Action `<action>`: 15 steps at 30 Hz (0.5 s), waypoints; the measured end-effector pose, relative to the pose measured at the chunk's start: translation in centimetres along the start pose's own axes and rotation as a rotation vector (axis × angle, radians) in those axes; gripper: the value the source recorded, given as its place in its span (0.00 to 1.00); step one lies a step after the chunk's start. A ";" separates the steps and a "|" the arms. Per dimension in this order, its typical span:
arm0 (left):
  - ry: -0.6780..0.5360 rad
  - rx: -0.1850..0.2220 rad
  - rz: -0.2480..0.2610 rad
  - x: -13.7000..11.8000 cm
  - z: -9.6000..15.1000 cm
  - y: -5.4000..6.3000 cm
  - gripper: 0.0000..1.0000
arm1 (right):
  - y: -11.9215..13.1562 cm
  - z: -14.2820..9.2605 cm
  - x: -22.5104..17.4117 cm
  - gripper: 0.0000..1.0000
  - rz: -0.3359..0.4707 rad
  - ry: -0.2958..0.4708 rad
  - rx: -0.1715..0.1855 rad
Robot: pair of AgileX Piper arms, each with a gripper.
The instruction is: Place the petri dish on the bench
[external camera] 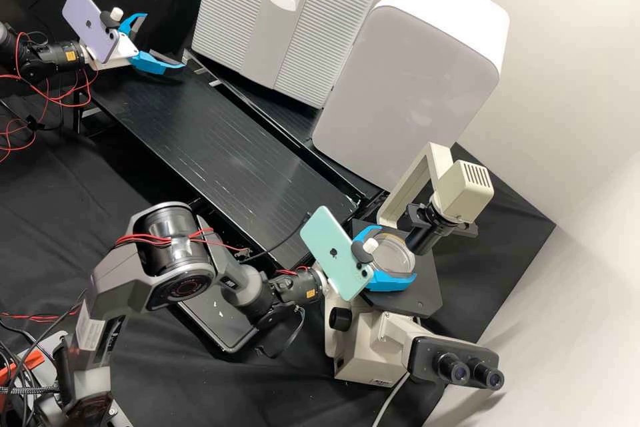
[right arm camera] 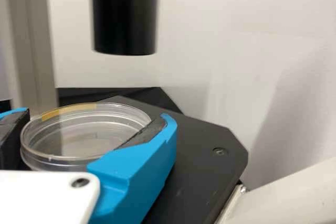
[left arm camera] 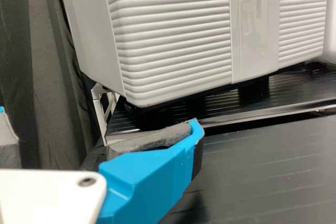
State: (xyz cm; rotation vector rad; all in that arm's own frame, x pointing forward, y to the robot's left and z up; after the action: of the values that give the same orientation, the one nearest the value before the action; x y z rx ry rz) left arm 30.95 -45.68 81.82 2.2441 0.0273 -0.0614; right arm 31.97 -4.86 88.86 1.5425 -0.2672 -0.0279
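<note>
R gripper [external camera: 399, 252]: fingers closed in on petri dish [external camera: 392, 253], pads at opp. sides of its wall; judged held. Dish lies flat, directly btwn fingers, over dark stage [external camera: 427, 293] of microscope [external camera: 363, 353]; can't tell if resting or just clear.

Key relation: dish is round, no long axis; grip runs across its diam. Bench [external camera: 200, 140] lies up & left of dish in high view, back past R wrist, so carry prob. goes back toward arm's side, then down. Black tube [right arm camera: 125, 19] stands above & beyond dish; keep lift low until out from under, else rim may knock it. Dish to be kept level.

L gripper [external camera: 165, 41]: fingers wide, nothing btwn, over far end of bench, well apart from dish. R is nearer, so R's job.
</note>
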 end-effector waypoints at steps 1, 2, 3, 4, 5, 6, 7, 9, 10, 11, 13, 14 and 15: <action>0.000 0.000 0.000 0.0 0.0 0.0 1.00 | -0.1 -0.2 -0.4 0.00 0.000 0.011 0.005; 0.000 0.000 0.000 0.0 0.0 0.0 1.00 | -0.2 -0.6 -0.9 0.00 -0.002 0.022 0.017; 0.000 0.000 0.000 0.0 0.0 0.0 1.00 | -0.3 -1.1 -1.5 0.00 -0.008 0.041 0.019; 0.000 0.000 0.000 0.0 0.0 0.0 1.00 | -0.4 -1.5 -2.0 0.00 -0.015 0.054 0.024; 0.000 0.000 0.000 0.0 0.0 0.0 1.00 | -0.6 -1.9 -2.6 0.00 -0.028 0.069 0.029; 0.000 0.000 0.000 0.0 0.0 0.0 1.00 | -0.8 -2.4 -3.1 0.00 -0.041 0.086 0.028; 0.000 0.000 0.000 0.0 0.0 0.0 1.00 | -1.1 -3.0 -3.7 0.00 -0.055 0.106 0.026; 0.000 0.000 0.000 0.0 0.0 0.0 1.00 | -1.3 -4.1 -4.8 0.00 -0.068 0.149 0.025; 0.000 0.000 0.000 0.0 0.0 0.0 1.00 | -1.5 -4.7 -5.4 0.00 -0.077 0.172 0.026; 0.000 0.000 0.000 0.0 0.0 0.0 1.00 | -1.7 -5.3 -5.9 0.00 -0.088 0.192 0.024; 0.000 0.000 0.000 0.0 0.0 0.0 1.00 | -1.9 -6.3 -6.8 0.00 -0.088 0.246 0.025; 0.000 0.000 0.000 0.0 0.0 0.0 1.00 | -2.2 -7.1 -7.4 0.00 -0.093 0.285 0.027; 0.000 0.000 0.000 0.0 0.0 0.0 1.00 | -2.3 -7.5 -7.7 0.00 -0.098 0.306 0.029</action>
State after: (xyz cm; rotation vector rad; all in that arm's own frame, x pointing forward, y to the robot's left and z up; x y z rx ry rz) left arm 30.95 -45.68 81.82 2.2441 0.0273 -0.0614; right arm 26.25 3.88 85.32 1.5632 0.0507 0.1350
